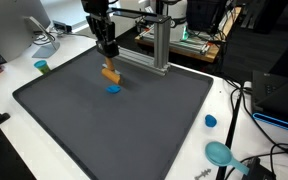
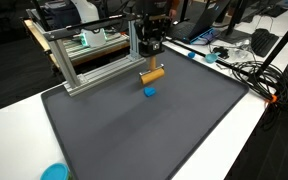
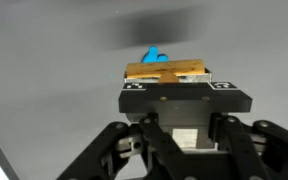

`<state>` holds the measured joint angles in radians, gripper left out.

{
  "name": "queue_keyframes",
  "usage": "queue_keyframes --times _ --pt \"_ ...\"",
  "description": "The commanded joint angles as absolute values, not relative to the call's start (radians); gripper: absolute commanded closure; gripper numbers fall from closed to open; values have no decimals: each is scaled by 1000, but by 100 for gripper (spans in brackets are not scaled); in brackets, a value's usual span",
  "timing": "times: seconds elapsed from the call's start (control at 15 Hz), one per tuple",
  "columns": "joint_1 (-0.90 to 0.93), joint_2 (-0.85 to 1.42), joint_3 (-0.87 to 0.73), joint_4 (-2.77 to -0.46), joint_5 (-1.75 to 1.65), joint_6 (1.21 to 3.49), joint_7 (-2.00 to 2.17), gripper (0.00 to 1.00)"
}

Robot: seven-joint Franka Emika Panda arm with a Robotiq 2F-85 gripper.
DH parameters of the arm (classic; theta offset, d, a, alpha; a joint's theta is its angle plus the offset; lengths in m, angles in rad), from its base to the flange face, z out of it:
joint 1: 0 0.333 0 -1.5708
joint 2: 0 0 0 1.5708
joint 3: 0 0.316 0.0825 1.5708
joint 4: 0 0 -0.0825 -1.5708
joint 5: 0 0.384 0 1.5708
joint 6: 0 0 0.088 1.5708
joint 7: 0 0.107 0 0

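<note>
An orange roller (image 1: pixel 110 72) is being pinched at its handle by the end effector (image 1: pixel 109 66), so that both ends are left protruding. It is being held clear of the dark mat (image 1: pixel 84 120) on the worktop (image 2: pixel 14 120), just above a blue piece (image 1: pixel 114 88). A teal scoop (image 1: pixel 221 152) is being shown beside the mat, contents unseen.

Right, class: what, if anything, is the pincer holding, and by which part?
An orange roller, pinched at its handle by the pincer, above a blue piece.
</note>
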<state>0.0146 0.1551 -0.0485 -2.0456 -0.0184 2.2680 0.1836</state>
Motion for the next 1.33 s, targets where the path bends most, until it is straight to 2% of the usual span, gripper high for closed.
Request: queue_keyframes --times 0.0,0.6,1.27 --pt "20 186 -51 -2081 -52 2365 291 78" --pt "26 262 -69 -2115 -75 2515 390 78" --pt "27 301 -73 -2117 -62 2580 421 78"
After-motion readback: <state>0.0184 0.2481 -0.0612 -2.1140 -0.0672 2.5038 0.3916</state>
